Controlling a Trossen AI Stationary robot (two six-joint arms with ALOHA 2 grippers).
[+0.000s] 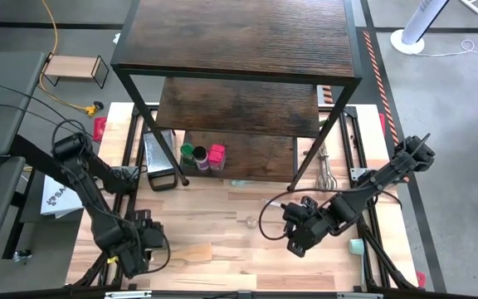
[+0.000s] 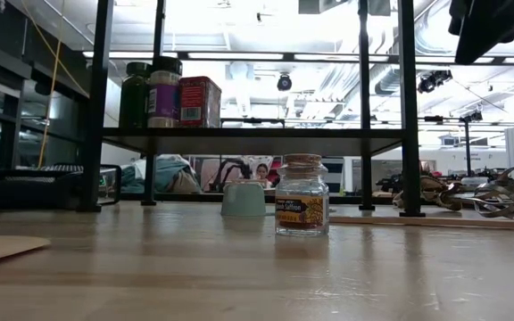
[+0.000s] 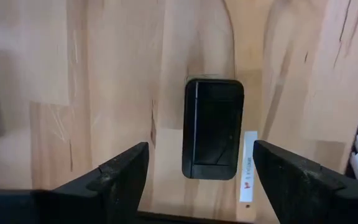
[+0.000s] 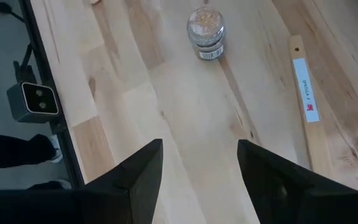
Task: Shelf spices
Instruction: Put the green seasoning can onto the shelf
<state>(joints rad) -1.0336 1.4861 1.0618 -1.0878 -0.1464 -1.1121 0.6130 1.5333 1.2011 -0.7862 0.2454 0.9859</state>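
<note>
A pale wooden tabletop [image 1: 222, 241] carries the dark shelf [image 1: 239, 108]. The left pincer [image 3: 201, 168] hovers open and empty. Three spice jars [image 2: 172, 92] sit shelved; the small cork-topped jar [image 4: 206, 31] waits before the open right pincer [image 4: 199, 162], lined up for grasping.

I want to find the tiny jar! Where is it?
The tiny pale jar stands upright on the bare table, near the middle in the high view, in front of the shelf and just left of the right gripper.

Tiny jar [image 1: 248, 221], label perhaps unreadable
</note>
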